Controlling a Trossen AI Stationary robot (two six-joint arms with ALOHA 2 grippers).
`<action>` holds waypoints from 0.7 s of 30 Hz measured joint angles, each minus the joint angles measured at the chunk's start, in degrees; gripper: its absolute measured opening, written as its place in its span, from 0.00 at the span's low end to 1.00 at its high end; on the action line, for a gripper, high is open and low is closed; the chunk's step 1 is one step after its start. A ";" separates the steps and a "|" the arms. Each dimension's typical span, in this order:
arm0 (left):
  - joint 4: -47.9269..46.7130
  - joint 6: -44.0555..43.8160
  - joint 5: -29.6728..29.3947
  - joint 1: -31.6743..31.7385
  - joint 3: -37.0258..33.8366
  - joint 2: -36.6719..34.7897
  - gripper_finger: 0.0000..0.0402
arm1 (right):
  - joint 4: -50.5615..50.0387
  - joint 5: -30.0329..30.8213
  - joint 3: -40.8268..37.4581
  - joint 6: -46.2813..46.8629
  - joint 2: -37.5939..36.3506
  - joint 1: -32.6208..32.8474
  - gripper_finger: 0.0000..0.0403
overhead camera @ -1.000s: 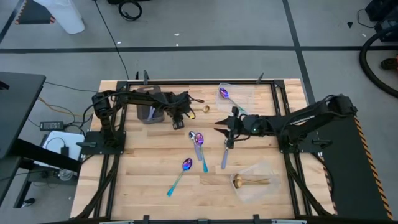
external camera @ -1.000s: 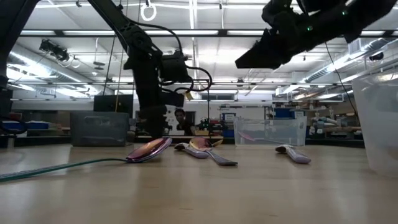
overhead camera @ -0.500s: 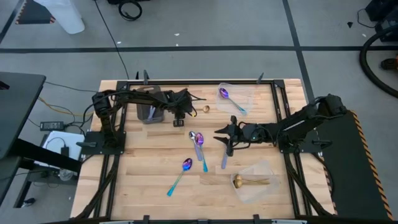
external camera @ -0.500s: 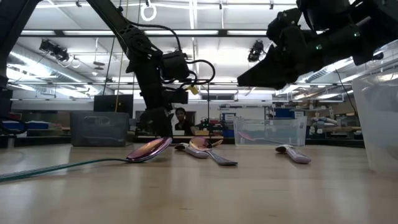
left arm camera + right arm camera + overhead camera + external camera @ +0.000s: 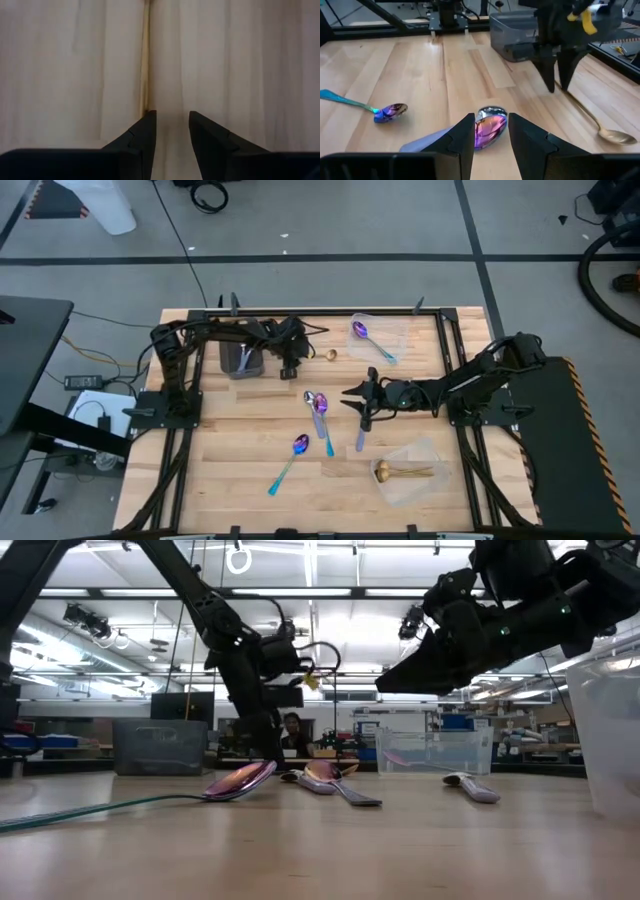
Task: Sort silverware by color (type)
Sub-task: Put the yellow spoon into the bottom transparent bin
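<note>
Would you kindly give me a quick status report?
Left claw open, empty, above gold spoon. Right claw open, beside iridescent spoons. Nothing blocking.

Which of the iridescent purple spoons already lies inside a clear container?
The purple spoon in the clear container at the table's far edge; the other purple ones lie loose on the bare wood mid-table.

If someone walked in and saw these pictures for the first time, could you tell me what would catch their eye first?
Probably the purple-blue spoons shining mid-table, with the right gripper open just beside them. Next, the left gripper, open, pointing down at bare wood by the dark grey tray, with a gold spoon lying close by. More gold spoons sit in a clear container near the front right.
</note>
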 joint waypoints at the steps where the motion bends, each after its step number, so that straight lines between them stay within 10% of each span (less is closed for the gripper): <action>1: 0.28 -0.56 0.61 0.17 0.03 0.70 0.31 | -0.01 -0.04 0.00 -0.41 0.00 0.00 0.32; 12: -2.23 -1.06 1.14 0.95 0.33 1.99 0.27 | -0.96 -0.29 0.00 -0.84 0.00 0.00 0.32; 21: -4.40 -1.92 0.45 -0.15 0.26 2.05 0.03 | -0.96 -0.28 0.00 -0.54 -0.02 0.00 0.32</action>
